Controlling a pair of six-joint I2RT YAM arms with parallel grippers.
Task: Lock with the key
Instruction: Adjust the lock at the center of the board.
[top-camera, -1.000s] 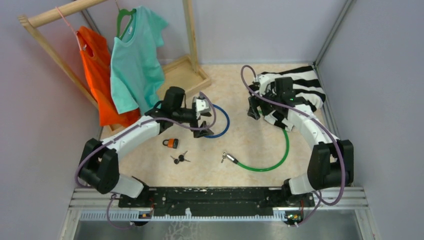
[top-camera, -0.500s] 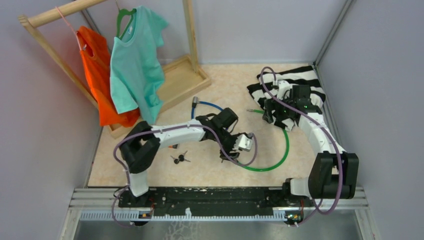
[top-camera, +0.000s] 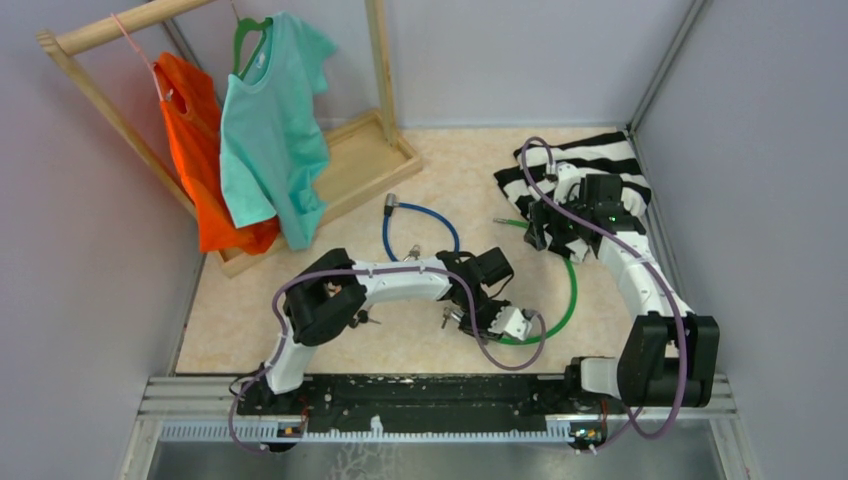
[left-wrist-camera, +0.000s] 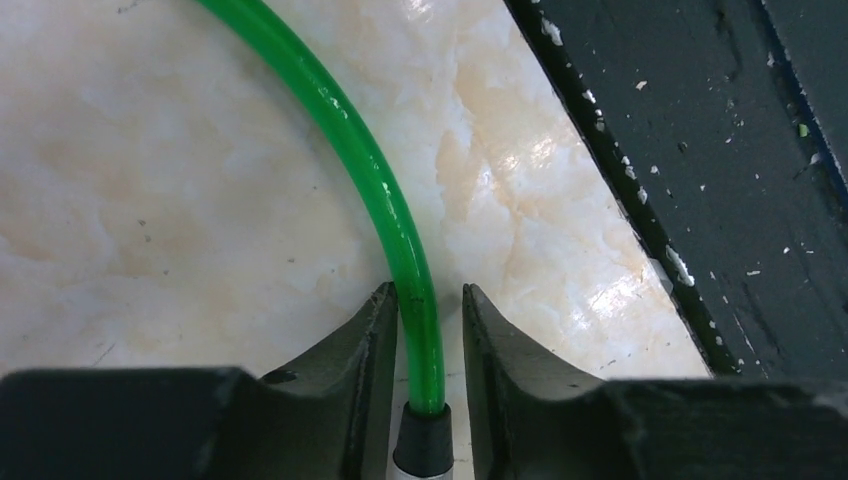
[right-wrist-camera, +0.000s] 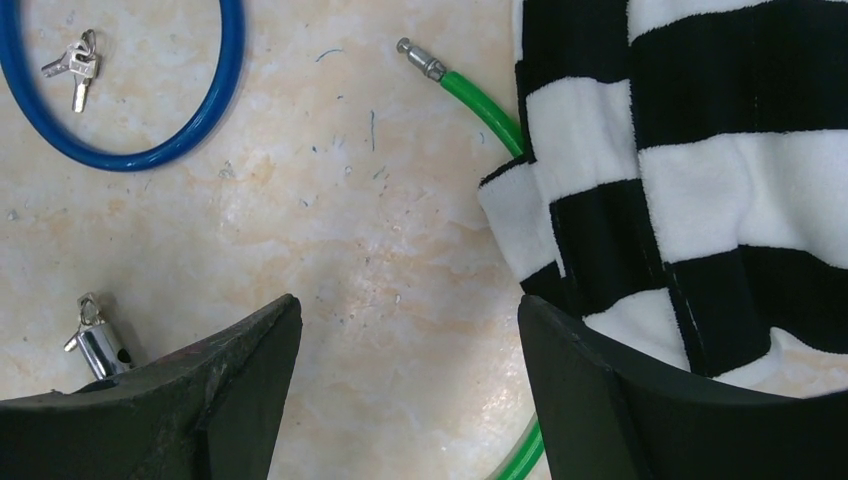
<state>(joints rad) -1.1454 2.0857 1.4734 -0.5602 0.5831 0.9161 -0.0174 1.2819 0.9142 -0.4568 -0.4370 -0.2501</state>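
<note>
We look down on a beige, marble-patterned counter (top-camera: 460, 165) closed in on three sides by pale grey-lilac walls (top-camera: 500, 50), with an aluminium strut (top-camera: 664, 68) running up the far right corner. A black mounting rail (top-camera: 440, 390) lies along the near edge under both arm bases. At the far left stands a wooden clothes rack (top-camera: 381, 60). An orange top (top-camera: 195, 170) and a teal T-shirt (top-camera: 270, 130) hang from its bar, and its shallow base tray (top-camera: 370, 150) sits on the counter. A black-and-white striped cloth (top-camera: 610, 165) lies crumpled in the far right corner.

Two cable locks lie on the bare surface. The blue cable (right-wrist-camera: 236, 50) curls into a loop left of centre, and a small bunch of keys (right-wrist-camera: 70, 70) lies flat inside it. The green cable (left-wrist-camera: 382, 190) arcs from the near middle toward the striped cloth and passes under its edge. Its metal tip (right-wrist-camera: 420, 57) rests on the counter just beside the cloth. A silver lock barrel (right-wrist-camera: 97, 348) with a ring on it lies near the keys but apart from them.

The left pincer (left-wrist-camera: 428, 292) reaches across to the near middle, its fingers narrowly apart astride the green cable just above the black end sleeve (left-wrist-camera: 422, 445). One finger touches the cable and a sliver of counter shows beside the other, so we see no clamp. The right pincer (right-wrist-camera: 408, 303) hovers over the counter beside the striped cloth, jaws wide apart and holding nothing.
</note>
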